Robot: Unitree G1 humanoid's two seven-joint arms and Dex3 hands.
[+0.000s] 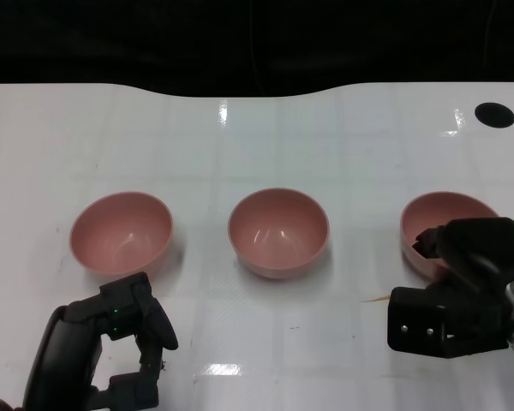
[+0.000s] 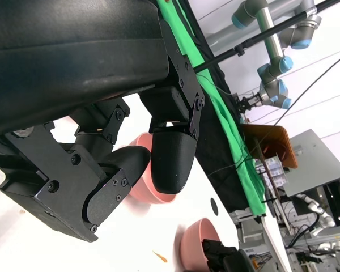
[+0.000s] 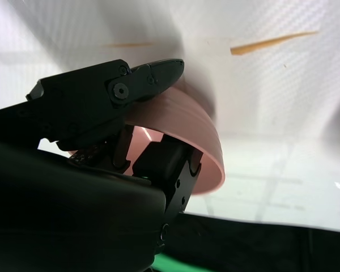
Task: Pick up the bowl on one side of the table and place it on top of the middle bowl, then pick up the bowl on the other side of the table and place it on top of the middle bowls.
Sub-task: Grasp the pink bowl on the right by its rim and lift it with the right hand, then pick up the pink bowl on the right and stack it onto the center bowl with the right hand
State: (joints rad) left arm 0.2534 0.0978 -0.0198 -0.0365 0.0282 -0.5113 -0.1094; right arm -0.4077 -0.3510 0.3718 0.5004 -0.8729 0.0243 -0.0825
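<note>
A white glossy tabletop [image 1: 257, 342] is seen, with three pink bowls set in a row across it, well apart from one another. The left bowl [image 1: 121, 231] and the middle bowl [image 1: 278, 231] stand upright and untouched. The right bowl [image 1: 437, 224] is partly covered by the right hand [image 1: 467, 287], which is placed at its near rim.

In the right wrist view the wall of the right bowl [image 3: 187, 136] is seen between the closing fingers at the rim, with one finger laid on the outside and another set inside the cavity; the bowl is judged not yet to be held there. The left hand [image 1: 103, 355] is held just short of the left bowl with its fingers closed and nothing between them.

The bowls are judged to be light, stiff and thin-walled, most likely plastic, with a smooth, shiny skin that may slip under a loose pinch. Breakage is not much feared. The rim is taken as the only sensible place to grip, since the rounded sides offer no purchase. A firm, level hold is called for, because a bowl pinched at one edge is apt to tip as it is raised.
</note>
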